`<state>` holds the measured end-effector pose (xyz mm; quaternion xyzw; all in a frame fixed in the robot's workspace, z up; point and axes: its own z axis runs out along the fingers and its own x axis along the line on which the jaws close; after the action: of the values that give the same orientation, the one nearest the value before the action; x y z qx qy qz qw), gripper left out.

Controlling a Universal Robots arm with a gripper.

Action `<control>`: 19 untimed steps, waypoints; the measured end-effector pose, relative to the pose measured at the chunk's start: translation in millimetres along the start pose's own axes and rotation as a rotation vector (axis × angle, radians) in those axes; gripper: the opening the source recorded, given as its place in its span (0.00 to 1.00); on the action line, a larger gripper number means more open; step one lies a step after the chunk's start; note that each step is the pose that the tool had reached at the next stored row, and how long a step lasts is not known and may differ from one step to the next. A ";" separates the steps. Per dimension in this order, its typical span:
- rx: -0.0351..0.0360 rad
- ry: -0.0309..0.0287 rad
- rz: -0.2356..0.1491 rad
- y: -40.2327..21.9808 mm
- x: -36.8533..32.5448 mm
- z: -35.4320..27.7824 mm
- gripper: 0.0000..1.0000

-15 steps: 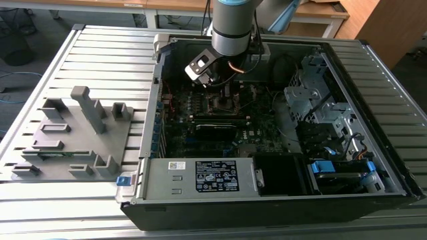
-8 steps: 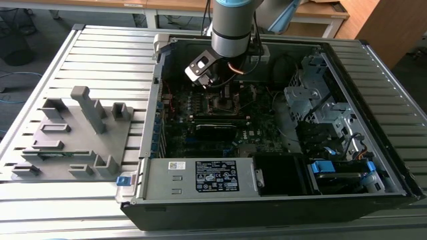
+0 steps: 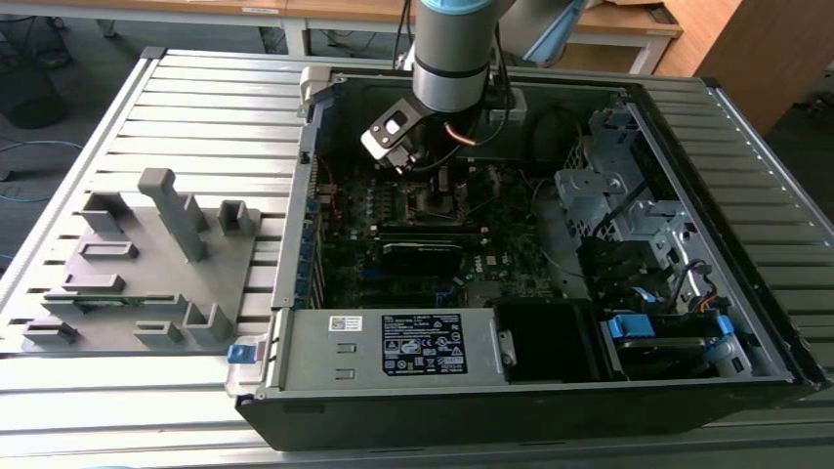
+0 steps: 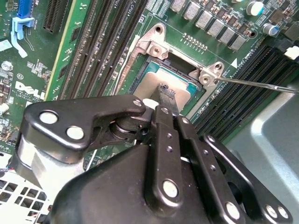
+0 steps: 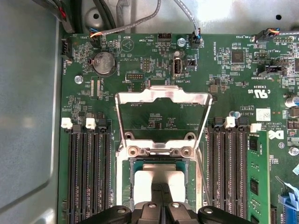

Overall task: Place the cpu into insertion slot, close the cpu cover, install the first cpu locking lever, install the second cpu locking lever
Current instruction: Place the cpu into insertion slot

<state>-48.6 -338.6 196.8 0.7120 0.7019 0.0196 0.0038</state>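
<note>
In both wrist views the cpu (image 5: 161,179) (image 4: 156,81) lies flat in the insertion slot (image 5: 124,184), its dull silver top facing up. The cpu cover (image 5: 161,96), a silvery frame with a cut-out centre, stands swung open on its hinge at the slot's far edge. My gripper (image 4: 166,93) (image 5: 162,205) is shut, its black fingertips together and resting on the middle of the cpu's top. A thin metal locking lever (image 4: 252,84) sticks out free beside the slot. In the exterior view the gripper (image 3: 417,164) reaches down into the computer case over the slot (image 3: 439,200).
Black memory slots (image 5: 86,172) (image 5: 229,172) flank the socket on both sides. Cables (image 5: 140,21) and the case's grey wall (image 5: 28,116) lie close by. Outside the case, a grey fixture tray (image 3: 144,264) sits on the slatted table at the exterior view's left.
</note>
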 end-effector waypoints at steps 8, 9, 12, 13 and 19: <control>-0.0011 0.0018 0.000 0.2 0.3 -1.3 0.11; -0.0020 0.0034 0.000 0.4 0.6 -2.3 0.11; -0.0008 0.0014 0.000 0.4 0.5 -8.3 0.11; -0.0008 0.0013 0.000 0.5 0.6 -10.4 0.11; -0.0007 0.0012 0.000 1.0 0.9 -24.8 0.11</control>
<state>-48.4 -338.3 221.6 0.7120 0.7019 0.0203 0.0036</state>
